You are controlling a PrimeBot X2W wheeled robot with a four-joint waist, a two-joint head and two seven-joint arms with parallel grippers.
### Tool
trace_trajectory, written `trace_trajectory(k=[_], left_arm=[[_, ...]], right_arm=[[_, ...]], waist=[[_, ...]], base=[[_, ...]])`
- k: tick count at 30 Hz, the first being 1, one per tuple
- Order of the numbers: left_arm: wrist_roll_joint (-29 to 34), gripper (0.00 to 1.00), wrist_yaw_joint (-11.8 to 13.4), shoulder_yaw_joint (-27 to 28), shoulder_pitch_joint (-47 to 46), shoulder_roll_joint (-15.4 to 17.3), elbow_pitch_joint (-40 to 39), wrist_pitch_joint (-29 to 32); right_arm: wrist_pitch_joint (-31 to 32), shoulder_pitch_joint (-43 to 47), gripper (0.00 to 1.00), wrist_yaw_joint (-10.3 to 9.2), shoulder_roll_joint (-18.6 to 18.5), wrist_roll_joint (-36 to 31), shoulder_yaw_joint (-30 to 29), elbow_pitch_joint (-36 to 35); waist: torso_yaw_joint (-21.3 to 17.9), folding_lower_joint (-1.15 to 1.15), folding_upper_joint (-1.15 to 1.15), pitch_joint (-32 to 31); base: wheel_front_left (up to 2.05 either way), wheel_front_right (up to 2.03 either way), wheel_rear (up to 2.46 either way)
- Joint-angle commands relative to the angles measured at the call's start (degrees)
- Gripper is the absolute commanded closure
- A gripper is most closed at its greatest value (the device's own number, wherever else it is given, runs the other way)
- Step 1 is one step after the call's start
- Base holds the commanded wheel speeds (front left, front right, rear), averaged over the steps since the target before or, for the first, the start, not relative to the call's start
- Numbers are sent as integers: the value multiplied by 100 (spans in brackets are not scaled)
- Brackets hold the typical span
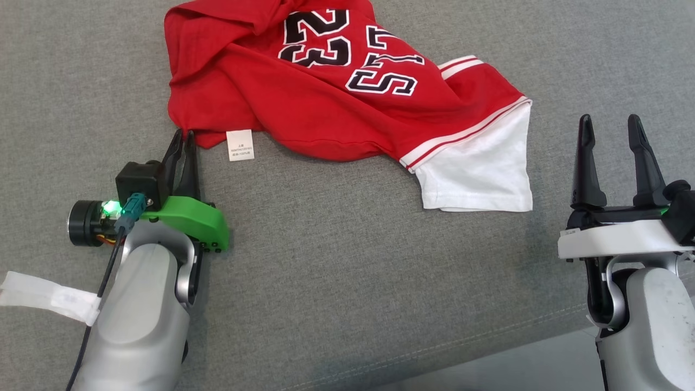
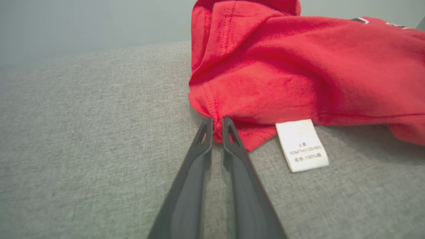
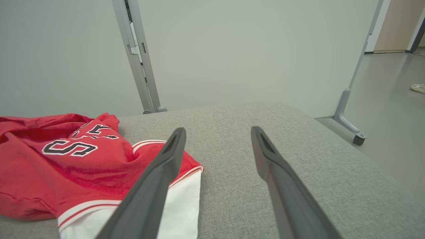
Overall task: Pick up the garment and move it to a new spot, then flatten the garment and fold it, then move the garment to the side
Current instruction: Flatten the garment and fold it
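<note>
The garment (image 1: pixel 326 92) is a red jersey with black-and-white lettering and a white sleeve, lying crumpled on the grey cushioned surface (image 1: pixel 336 244) at the top centre of the head view. My left gripper (image 1: pixel 183 137) is shut on the garment's lower left hem corner; in the left wrist view the fingertips (image 2: pixel 217 127) pinch a fold of the red garment (image 2: pixel 282 76) beside its white care label (image 2: pixel 302 144). My right gripper (image 1: pixel 609 130) stands open to the right of the white sleeve, apart from it; its wrist view shows the garment (image 3: pixel 66 159) left of the open gripper (image 3: pixel 217 132).
A white tag (image 1: pixel 49 296) is taped to the left arm's cable. The surface's front edge runs across the lower right of the head view. A metal frame post (image 3: pixel 137 56), a wheeled leg (image 3: pixel 348 119) and a shoe (image 3: pixel 417 88) on the floor stand beyond the surface's far end.
</note>
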Motion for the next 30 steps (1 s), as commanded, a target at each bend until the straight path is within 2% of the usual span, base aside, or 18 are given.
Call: trace_trajectory(k=[1,3,11,16,23,30], left_arm=[[43,91,-18,9,-92,3,-50,-3],[47,100,-34,28,-113,-4,-153,-3],[203,100,-57,125,113,-21,-1027,-3],[322,100,-101,146,406,83,-1565,-4],[331,100,-134,186,1301,291,-2063,-4],[96,100,23,337,2459,264,-2276,-4]], right_arm=[[-17,-20,0,-8,-13,9,8,16],[-17,-35,0,-8,-14,8,5,13],[-17,68,0,-8,-14,-65,-140,53],[-17,125,0,-8,-13,-94,-127,68],[-17,314,0,-8,-14,-180,-102,186],[-17,621,0,-8,-15,-275,-190,296]], waist=[[-2,0,0,1],[-8,0,0,2],[124,0,0,-186],[282,0,0,-367],[505,0,0,-649],[683,0,0,-964]], base=[[0,0,0],[0,0,0],[0,0,0],[0,0,0],[0,0,0],[0,0,0]])
